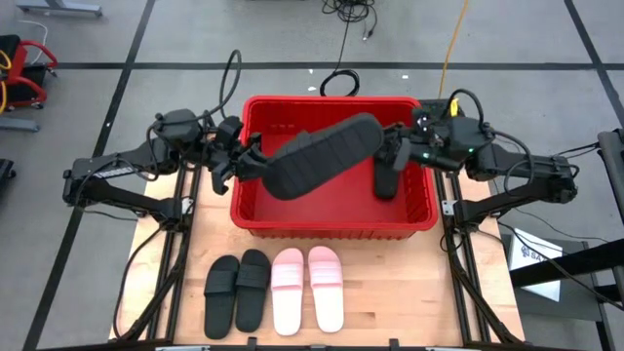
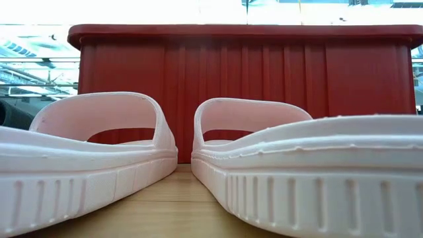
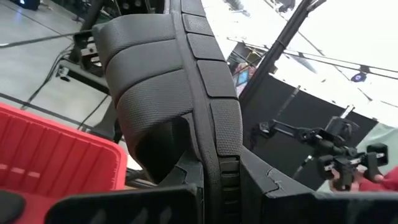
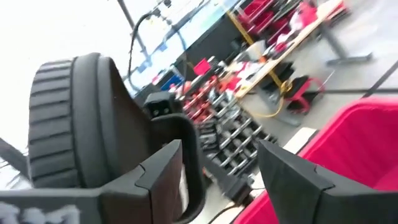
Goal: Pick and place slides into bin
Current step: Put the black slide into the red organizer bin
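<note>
Nearby, four slides (image 1: 274, 289) before bin (image 1: 331, 221)

From my station this reads as a robotics lab or workshop. My two arms are bolted to a metal frame (image 1: 181, 244) around a small wooden table (image 1: 390, 292), which stands on a grey floor (image 1: 88, 292) marked off with dark tape lines. Loose cables (image 1: 343, 39) and a yellow cord (image 1: 450, 44) trail across that floor beyond the table's far edge. The right wrist view shows a long bench (image 4: 273, 59) crowded with red and dark gear, and a camera stand (image 3: 323, 140) shows in the left wrist view.
</note>
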Tool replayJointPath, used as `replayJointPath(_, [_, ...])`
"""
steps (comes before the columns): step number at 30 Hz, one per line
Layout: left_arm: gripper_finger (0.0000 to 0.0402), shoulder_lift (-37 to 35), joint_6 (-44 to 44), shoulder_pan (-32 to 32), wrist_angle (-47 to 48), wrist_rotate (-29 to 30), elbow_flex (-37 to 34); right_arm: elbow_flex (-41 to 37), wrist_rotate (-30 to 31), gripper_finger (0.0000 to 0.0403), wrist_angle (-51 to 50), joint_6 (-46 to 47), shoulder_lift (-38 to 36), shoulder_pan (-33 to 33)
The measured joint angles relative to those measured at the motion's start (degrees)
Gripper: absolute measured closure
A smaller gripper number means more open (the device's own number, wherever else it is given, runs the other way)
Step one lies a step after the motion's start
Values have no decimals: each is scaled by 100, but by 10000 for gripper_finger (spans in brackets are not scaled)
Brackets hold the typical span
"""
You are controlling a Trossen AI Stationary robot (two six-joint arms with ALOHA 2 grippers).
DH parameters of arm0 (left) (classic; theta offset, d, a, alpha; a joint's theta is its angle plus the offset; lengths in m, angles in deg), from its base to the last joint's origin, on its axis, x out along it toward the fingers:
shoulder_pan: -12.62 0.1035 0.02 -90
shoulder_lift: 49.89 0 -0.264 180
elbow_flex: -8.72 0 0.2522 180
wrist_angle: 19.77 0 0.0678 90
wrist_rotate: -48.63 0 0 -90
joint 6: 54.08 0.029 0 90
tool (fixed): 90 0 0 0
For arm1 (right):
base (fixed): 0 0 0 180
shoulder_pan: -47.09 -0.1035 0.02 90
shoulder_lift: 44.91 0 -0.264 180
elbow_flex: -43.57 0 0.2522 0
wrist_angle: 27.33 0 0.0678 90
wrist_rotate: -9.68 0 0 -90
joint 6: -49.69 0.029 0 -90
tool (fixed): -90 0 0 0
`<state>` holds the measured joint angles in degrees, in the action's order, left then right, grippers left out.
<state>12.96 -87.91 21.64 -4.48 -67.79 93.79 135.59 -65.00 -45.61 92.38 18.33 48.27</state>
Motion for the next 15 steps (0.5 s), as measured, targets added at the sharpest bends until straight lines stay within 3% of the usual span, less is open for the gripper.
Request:
replayJointPath(5, [365, -2, 31, -3, -60, 9, 0, 0, 182, 202, -20, -165, -21, 4])
replayJointPath(15, [365, -369, 80, 181, -166, 116, -4, 0, 1257, 211, 12, -763, -400, -1])
